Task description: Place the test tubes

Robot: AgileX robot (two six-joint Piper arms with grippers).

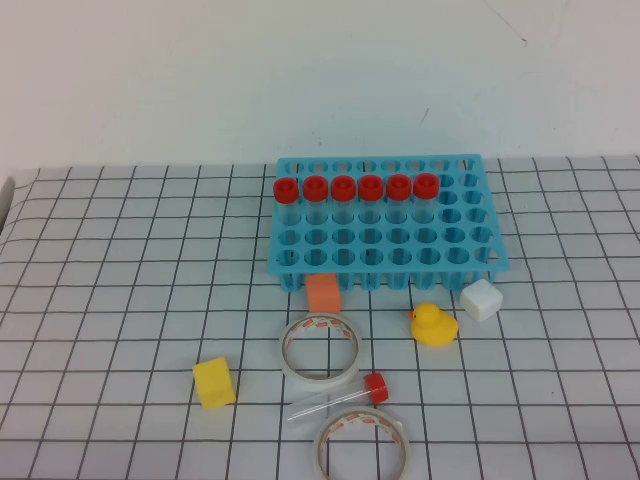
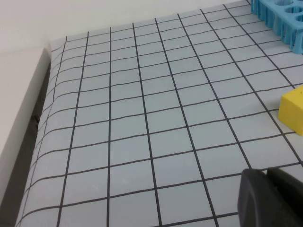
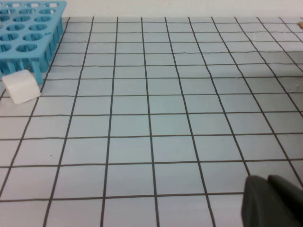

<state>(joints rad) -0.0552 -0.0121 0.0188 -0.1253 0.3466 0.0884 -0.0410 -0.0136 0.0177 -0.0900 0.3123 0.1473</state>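
Test tube (image 1: 335, 401) with a red cap is found lying flat on the table (image 1: 120, 300), towards the near edge, between two tape rolls (image 1: 319, 347); whether it touches the nearer roll cannot be told for sure. Its long axis is laid nearly left to right, the capped end turned to the robot's right. Six capped tubes (image 1: 355, 190) are stood in one row of the blue rack (image 1: 470, 255) farther back. The left gripper (image 2: 268, 189) is held low over bare table near a yellow block (image 2: 292, 111), the right gripper (image 3: 270, 198) low over bare table some way from a white block (image 3: 21, 86). Both pairs of fingers are pressed together and nothing is held. The tube is judged to lie about midway between the arms, perhaps nearer the right, so the fingers must be spread and set across its axis
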